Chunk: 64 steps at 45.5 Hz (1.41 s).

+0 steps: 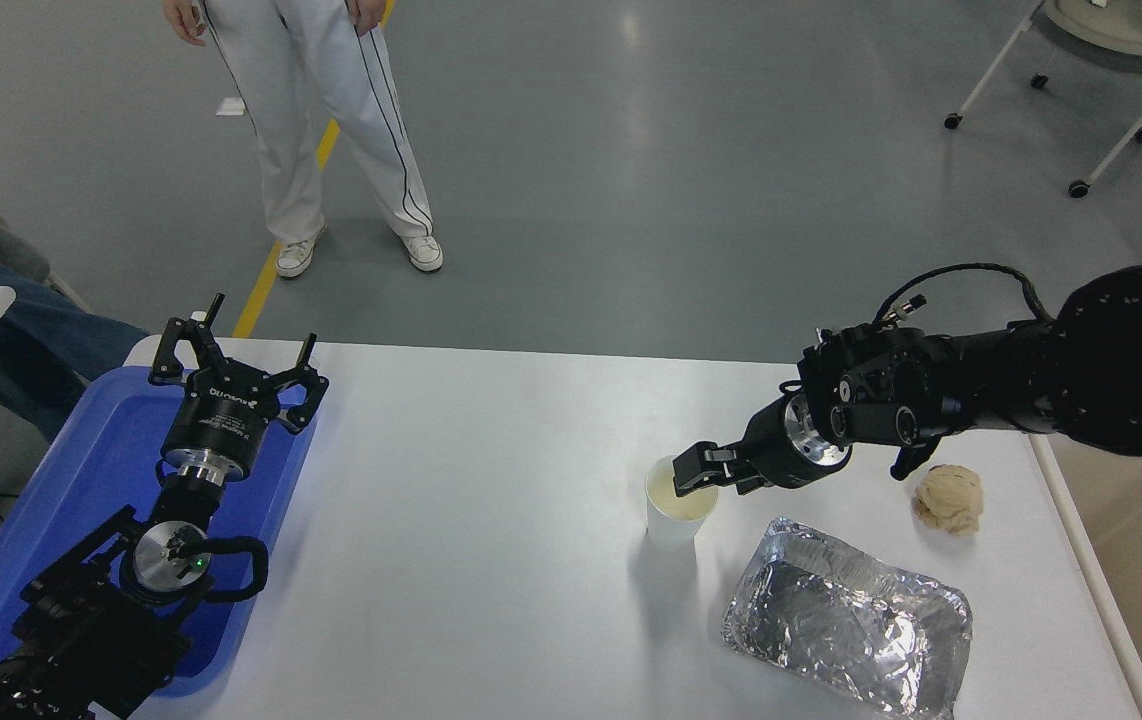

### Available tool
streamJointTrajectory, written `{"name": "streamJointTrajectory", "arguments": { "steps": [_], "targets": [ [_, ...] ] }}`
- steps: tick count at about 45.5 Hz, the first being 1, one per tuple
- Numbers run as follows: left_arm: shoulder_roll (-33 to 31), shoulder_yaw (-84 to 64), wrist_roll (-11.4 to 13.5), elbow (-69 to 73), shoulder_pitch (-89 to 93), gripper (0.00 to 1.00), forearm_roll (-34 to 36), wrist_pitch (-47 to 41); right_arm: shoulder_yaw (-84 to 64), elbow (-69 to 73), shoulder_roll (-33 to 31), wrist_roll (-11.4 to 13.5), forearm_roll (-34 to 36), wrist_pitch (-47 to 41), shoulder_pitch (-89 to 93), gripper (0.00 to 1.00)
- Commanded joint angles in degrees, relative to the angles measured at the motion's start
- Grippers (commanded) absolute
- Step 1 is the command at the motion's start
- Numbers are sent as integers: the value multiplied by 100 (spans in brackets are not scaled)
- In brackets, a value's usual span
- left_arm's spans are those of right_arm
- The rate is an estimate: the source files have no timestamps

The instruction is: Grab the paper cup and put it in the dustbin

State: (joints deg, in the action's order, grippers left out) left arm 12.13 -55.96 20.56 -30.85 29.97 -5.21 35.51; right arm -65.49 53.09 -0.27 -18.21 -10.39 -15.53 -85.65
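The small white paper cup (pixel 673 520) stands upright on the white table (pixel 471 520), just left of the foil tray. My right gripper (pixel 695 478) reaches in from the right and sits low at the cup's right rim, open, with its tips over the cup's mouth. At the right edge is the dustbin (pixel 1083 560), showing a white rim and beige inside, its upper part hidden by my right arm. My left gripper (pixel 241 340) is parked open over the blue tray at the lower left.
A crinkled silver foil tray (pixel 846 630) lies right of and nearer than the cup. A crumpled tan paper ball (pixel 949 498) sits under my right forearm. The blue tray (pixel 81 500) fills the left edge. A person stands beyond the table's far side.
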Motion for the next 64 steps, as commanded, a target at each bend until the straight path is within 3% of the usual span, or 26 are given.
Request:
{"name": "streamJointTrajectory", "arguments": {
  "steps": [1, 17, 26, 31, 37, 44, 52, 64],
  "targets": [
    [0, -3, 1, 0, 0, 100, 2, 0, -34, -53, 27, 115, -7, 366, 136, 82],
    [0, -3, 1, 0, 0, 100, 2, 0, -25, -53, 27, 528, -7, 375, 268, 80],
    [0, -3, 1, 0, 0, 100, -7, 0, 28, -53, 27, 608, 2, 393, 364, 61],
    [0, -3, 1, 0, 0, 100, 2, 0, 36, -27, 27, 608, 10, 349, 382, 43],
    [0, -3, 1, 0, 0, 100, -7, 0, 54, 96, 27, 608, 19, 279, 364, 0],
    [0, -3, 1, 0, 0, 100, 2, 0, 71, 228, 27, 608, 37, 50, 312, 0],
    [0, -3, 1, 0, 0, 100, 2, 0, 89, 237, 10, 608, 784, -135, 189, 0],
    [0, -3, 1, 0, 0, 100, 2, 0, -7, 254, -113, 599, 749, -652, -162, 0]
  ]
}}
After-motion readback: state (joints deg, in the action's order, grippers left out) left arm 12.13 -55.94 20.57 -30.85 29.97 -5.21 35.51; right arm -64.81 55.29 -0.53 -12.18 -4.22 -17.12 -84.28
